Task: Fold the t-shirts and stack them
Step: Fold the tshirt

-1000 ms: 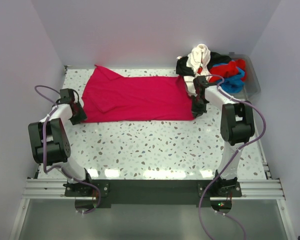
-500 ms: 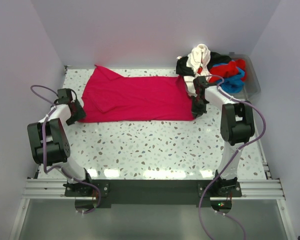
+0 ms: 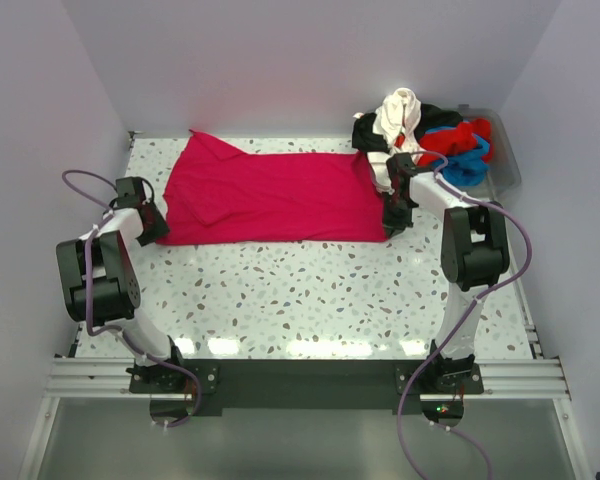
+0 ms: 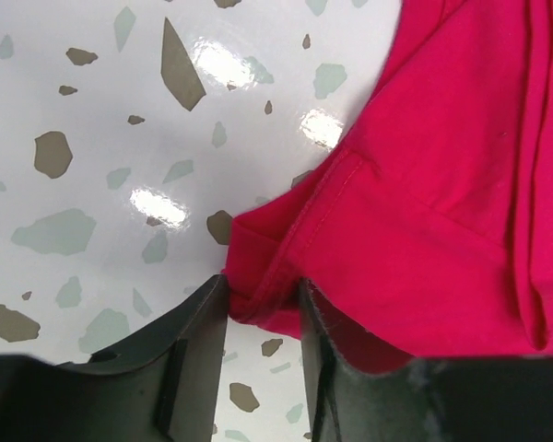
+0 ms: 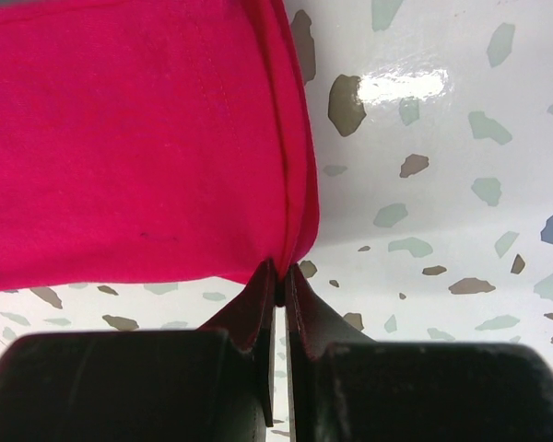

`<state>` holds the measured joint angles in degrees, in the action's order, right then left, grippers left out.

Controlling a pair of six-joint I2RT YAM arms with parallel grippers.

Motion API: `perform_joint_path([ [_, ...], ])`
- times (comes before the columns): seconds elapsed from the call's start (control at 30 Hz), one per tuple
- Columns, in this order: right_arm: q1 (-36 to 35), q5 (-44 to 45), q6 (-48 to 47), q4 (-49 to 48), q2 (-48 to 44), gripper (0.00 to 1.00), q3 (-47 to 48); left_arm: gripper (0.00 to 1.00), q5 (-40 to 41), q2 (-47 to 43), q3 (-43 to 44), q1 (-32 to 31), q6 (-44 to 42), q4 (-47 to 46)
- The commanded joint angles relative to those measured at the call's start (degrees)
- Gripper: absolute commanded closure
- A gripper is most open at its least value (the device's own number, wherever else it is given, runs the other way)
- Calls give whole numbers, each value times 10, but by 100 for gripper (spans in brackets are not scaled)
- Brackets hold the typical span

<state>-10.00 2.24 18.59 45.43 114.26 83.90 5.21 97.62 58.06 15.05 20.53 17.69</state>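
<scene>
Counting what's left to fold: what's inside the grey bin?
Shirts fill the bin: red shirt and blue shirt on top, black shirt and cream-white shirt spilling over its edge. Anything beneath them, and the bin's floor, is covered.

Nothing readable anywhere: no lettering, label or number shows on the crimson t-shirt (image 3: 280,195) or the speckled bench (image 3: 310,290).

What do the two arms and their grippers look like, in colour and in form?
The left arm and right arm have bulky black joints and white links, each with a looping lilac cable. The left gripper and right gripper have flat, matte black fingers. No markings are visible.
</scene>
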Motion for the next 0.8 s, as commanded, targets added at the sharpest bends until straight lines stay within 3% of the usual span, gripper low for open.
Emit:
perform_joint_path([
  [0.0,2,-6,-1,4,-7,100,-6,60,-13,7,3,3,4,-35],
  [0.23,2,-7,0,2,-7,100,-12,87,-15,13,1,4,-1,-31],
  [0.27,1,-6,0,1,-6,100,-12,98,-13,12,1,4,-3,-27],
  [0.77,2,41,-18,38,-48,100,-38,100,81,-45,19,14,-36,26],
])
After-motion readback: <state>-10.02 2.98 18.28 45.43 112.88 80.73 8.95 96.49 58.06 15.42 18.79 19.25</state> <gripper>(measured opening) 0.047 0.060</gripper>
